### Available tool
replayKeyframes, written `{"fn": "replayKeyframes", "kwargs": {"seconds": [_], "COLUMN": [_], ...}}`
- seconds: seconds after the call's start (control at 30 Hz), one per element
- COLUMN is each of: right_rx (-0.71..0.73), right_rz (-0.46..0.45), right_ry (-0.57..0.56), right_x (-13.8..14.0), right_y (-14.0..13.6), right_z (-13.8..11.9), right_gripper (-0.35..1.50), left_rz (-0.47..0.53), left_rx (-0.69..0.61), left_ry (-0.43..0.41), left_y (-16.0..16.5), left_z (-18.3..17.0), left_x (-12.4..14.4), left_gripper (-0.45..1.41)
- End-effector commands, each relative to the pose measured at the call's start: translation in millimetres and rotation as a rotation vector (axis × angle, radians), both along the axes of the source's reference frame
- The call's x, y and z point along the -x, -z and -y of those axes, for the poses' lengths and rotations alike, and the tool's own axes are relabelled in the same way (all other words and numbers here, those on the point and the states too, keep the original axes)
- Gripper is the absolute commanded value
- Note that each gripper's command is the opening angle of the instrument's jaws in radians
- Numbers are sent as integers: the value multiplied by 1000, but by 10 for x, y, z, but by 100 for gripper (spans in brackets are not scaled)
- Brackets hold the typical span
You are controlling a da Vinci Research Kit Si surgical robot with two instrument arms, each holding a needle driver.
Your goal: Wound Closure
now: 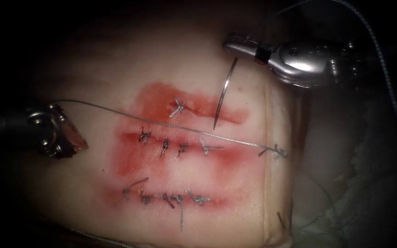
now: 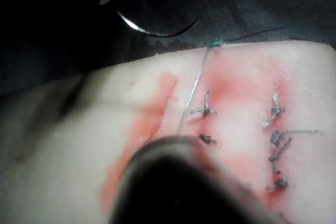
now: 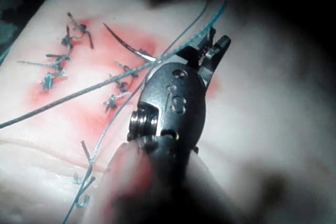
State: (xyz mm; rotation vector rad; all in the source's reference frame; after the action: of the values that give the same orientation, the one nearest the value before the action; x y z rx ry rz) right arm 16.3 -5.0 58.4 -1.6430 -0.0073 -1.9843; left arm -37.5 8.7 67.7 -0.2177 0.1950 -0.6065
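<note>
So I'm standing by the bench and counting what's on the tissue [image 1: 93, 73]: three red-stained rows running left to right, two tools, one needle, one long thread.

Nearest row is carrying about four dark knots [image 1: 171, 198] with short cut ends sticking out. The middle row is showing four more stitches [image 1: 173, 147]. The farthest row is holding just one knot [image 1: 176, 108], sitting in the widest patch of red fluid [image 1: 157, 98].

The long thread [image 1: 116, 111] is lying across the tissue between the far and middle rows, running from the left tool over to a knot at the tissue's right edge [image 1: 275, 150]. Nothing like a tray or dish here, so nothing is sitting inside anything.

The left tool [image 1: 72, 138] is hovering at the left side level with the middle row; the thread is reaching it, but I honestly can't tell what its jaws are doing.

Farthest back on the right, the right tool [image 1: 235, 46] is clamping the needle [image 1: 222, 94] at its blunt end. The needle is hanging toward the near side, clear of the tissue, its point hovering just over the right end of the far row.
</note>
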Motion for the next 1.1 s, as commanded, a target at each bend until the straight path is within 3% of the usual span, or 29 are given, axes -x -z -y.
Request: {"fn": "replayKeyframes", "kwargs": {"seconds": [0.03,0.1,0.2,0.3,0.33,0.43,0.53,0.73,0.77,0.83,0.9,0.97,1.03,1.07,1.1], "right_rx": [1,1,1,1,1,1,2,2,2,2,2,2,3,4,5], "right_rz": [-4,-3,-3,-3,-3,-3,-5,-5,-5,-5,-5,-5,-6,-5,-5], "right_ry": [-1,-1,-1,-2,-2,-2,-3,-4,-4,-4,-3,-3,-2,-2,-2], "right_x": [-10,-10,-10,-11,-11,-11,-11,-13,-12,-12,-10,-7,-3,-1,0], "right_y": [-2,-2,-2,-2,-2,-2,-2,-1,-1,-1,-2,-4,-7,-10,-11], "right_z": [1,1,1,1,2,2,2,2,3,2,1,0,-3,-4,-4], "right_gripper": [-35,-35,-35,-35,-35,-35,-35,-35,-35,-35,-35,-35,-35,-35,-35], "left_rz": [-11,47,97,183,392,683,713,626,626,641,700,801,928,986,1003], "left_rx": [59,79,87,65,-170,-444,-448,-406,-406,-423,-481,-558,-606,-605,-601], "left_ry": [52,219,325,379,528,725,757,707,709,718,727,719,636,634,641], "left_y": [0,-3,-5,-10,-14,-11,-2,-7,-8,-6,-1,6,18,24,25], "left_z": [-5,-1,7,13,17,21,16,13,11,8,5,1,-9,-18,-20], "left_x": [11,23,30,46,51,56,59,52,50,50,49,48,47,46,46], "left_gripper": [-45,-45,-45,-45,-45,-45,-45,-45,-15,21,36,37,64,78,79]}}
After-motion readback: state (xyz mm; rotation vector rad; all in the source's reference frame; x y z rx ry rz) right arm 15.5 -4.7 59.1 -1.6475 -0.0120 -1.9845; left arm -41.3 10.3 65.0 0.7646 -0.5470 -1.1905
